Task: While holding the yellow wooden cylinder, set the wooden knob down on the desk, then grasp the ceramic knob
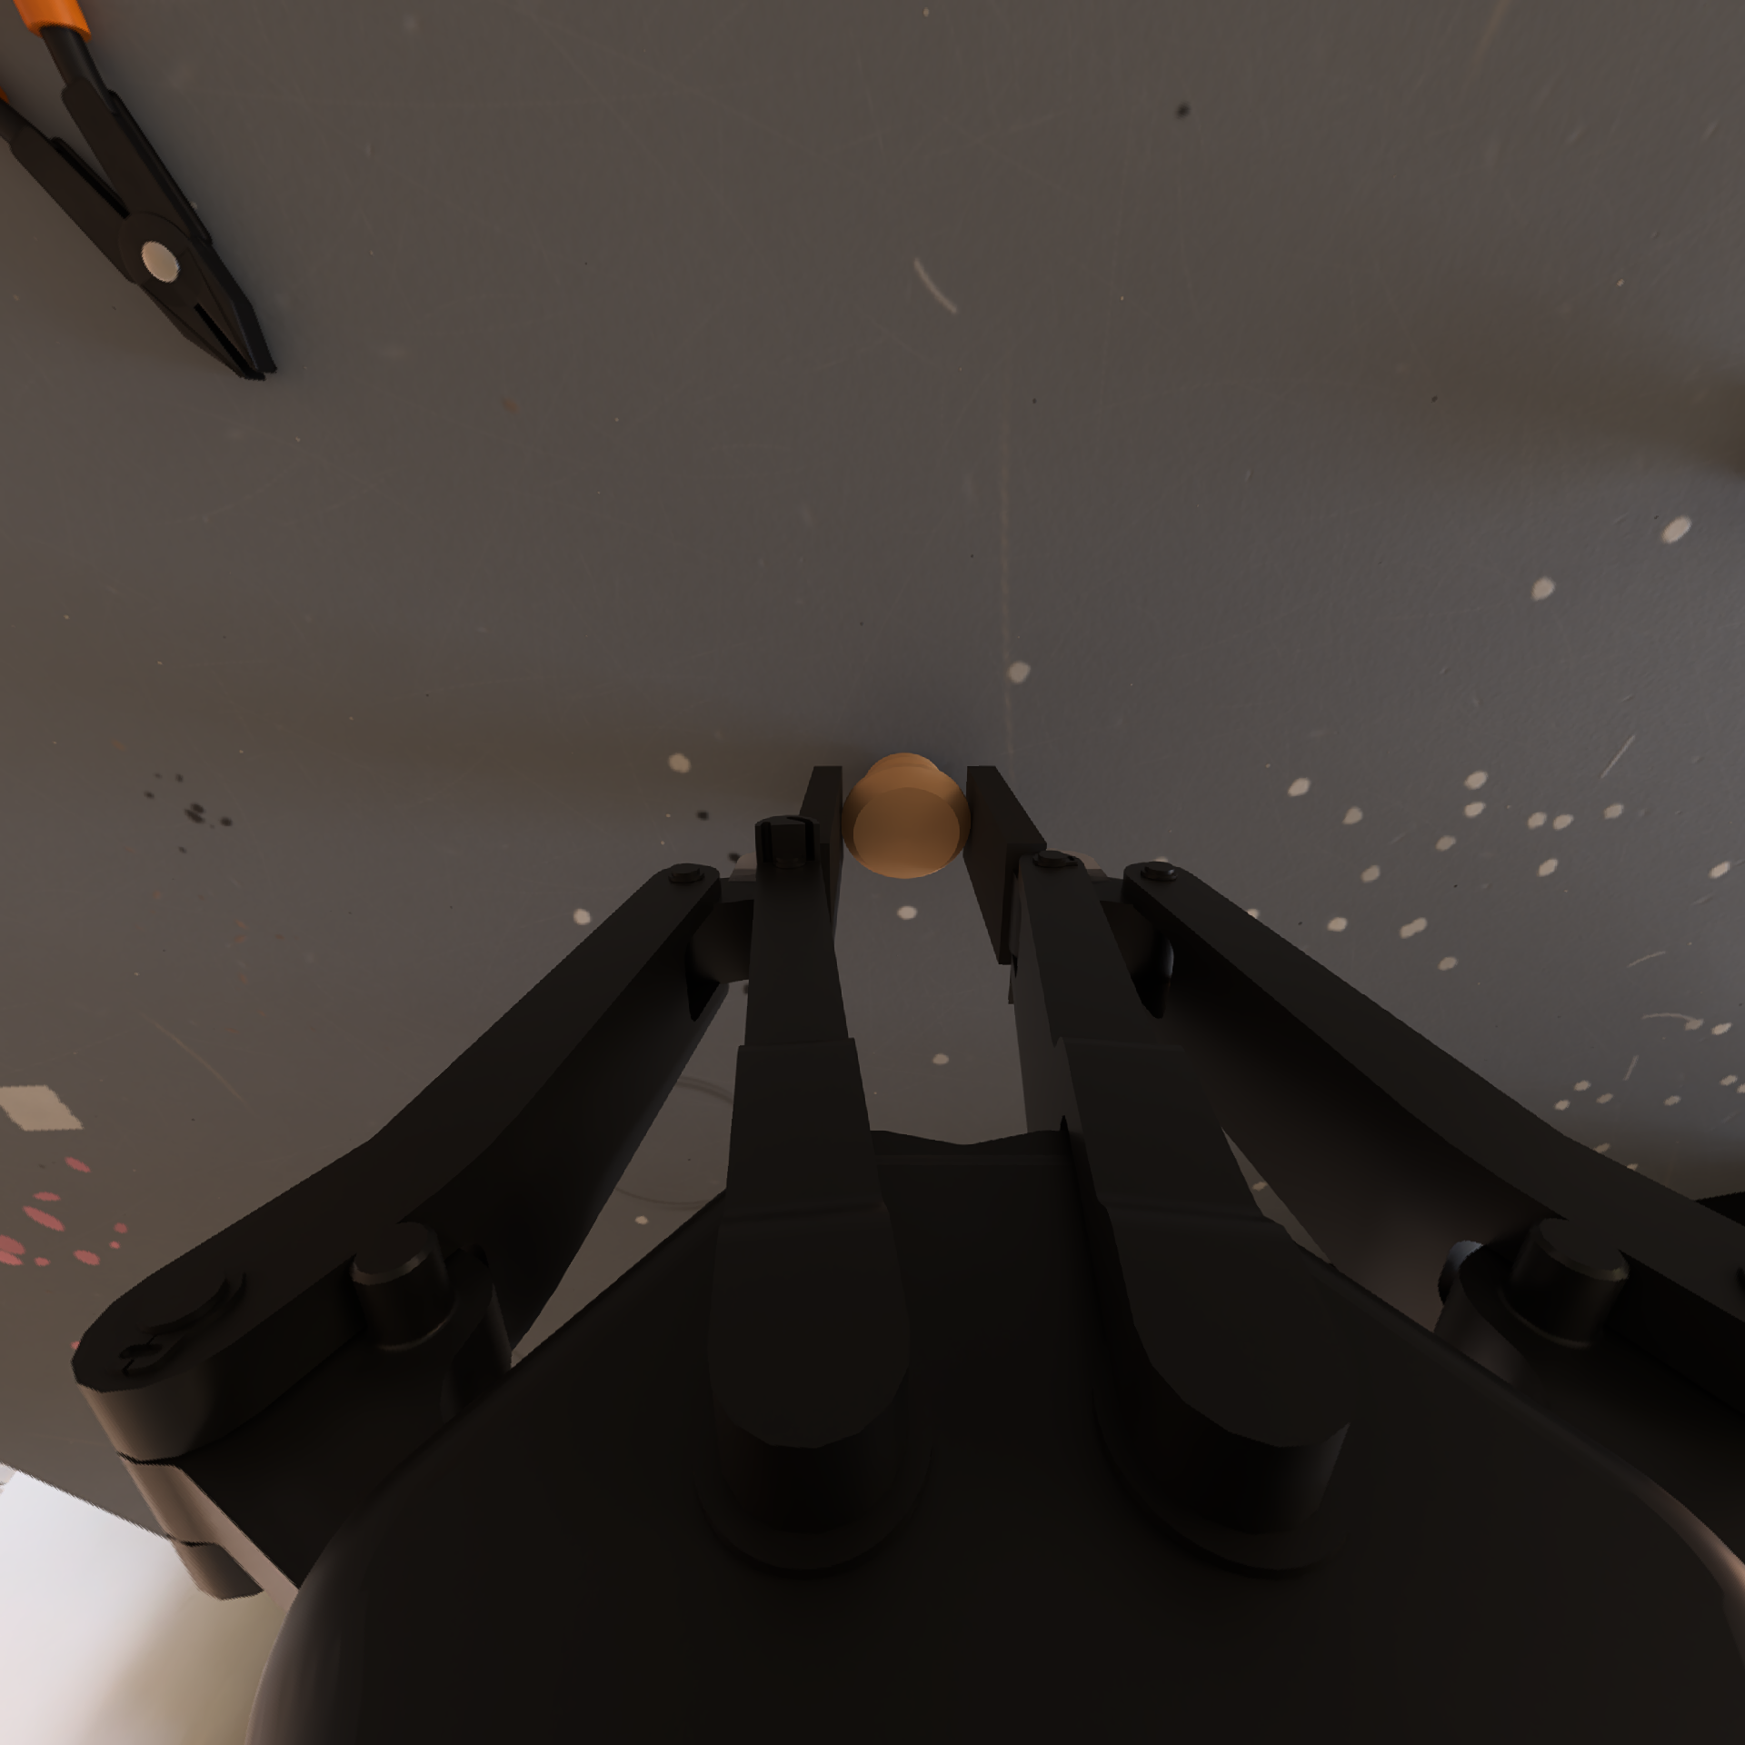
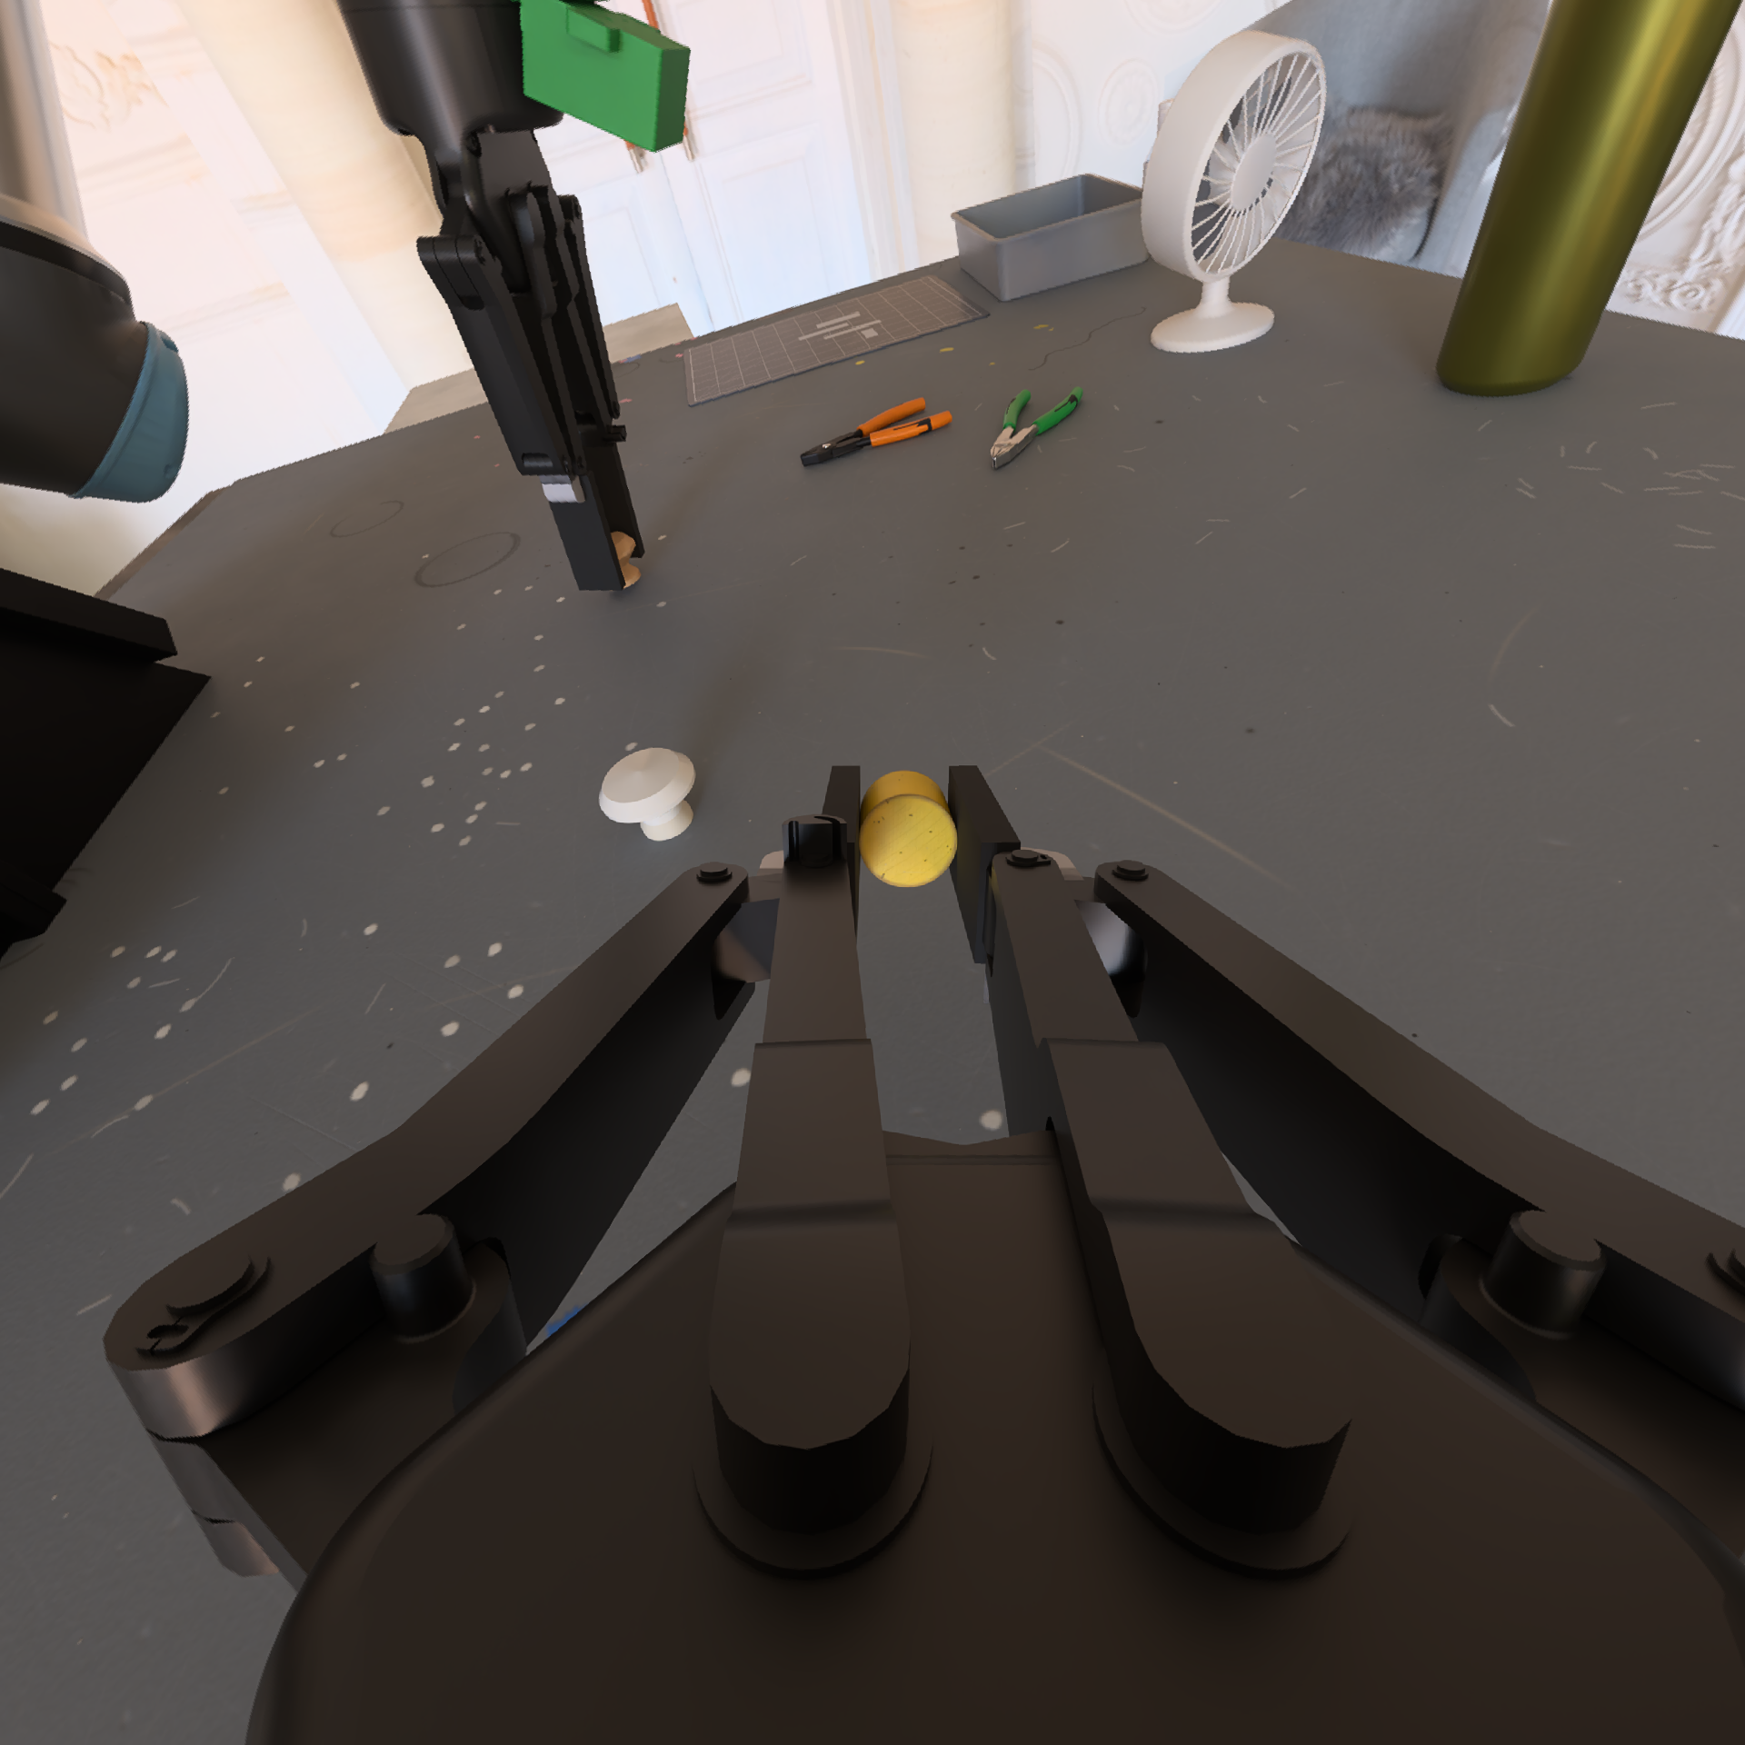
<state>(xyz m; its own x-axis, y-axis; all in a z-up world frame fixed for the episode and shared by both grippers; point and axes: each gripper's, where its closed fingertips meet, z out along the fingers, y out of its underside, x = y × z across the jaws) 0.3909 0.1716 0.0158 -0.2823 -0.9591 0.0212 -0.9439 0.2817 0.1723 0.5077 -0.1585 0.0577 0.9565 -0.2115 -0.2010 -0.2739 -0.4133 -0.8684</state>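
My left gripper (image 1: pixel 905 803) is shut on the tan wooden knob (image 1: pixel 905 820), close over the grey desk (image 1: pixel 1039 472). In the right wrist view the left gripper (image 2: pixel 609 567) stands at the upper left, pointing down, the wooden knob (image 2: pixel 625 559) between its tips at or just above the desk; I cannot tell whether it touches. My right gripper (image 2: pixel 905 803) is shut on the yellow wooden cylinder (image 2: pixel 906 836), held above the desk. The white ceramic knob (image 2: pixel 650 788) lies on the desk just left of my right fingertips.
Orange-handled pliers (image 2: pixel 873 432) and green-handled pliers (image 2: pixel 1034 427) lie farther back; the orange pliers also show in the left wrist view (image 1: pixel 142 217). A grid mat (image 2: pixel 831 335), grey bin (image 2: pixel 1053 236), white fan (image 2: pixel 1228 189) and olive cylinder (image 2: pixel 1586 198) stand at the back. A black block (image 2: pixel 66 736) sits at the left.
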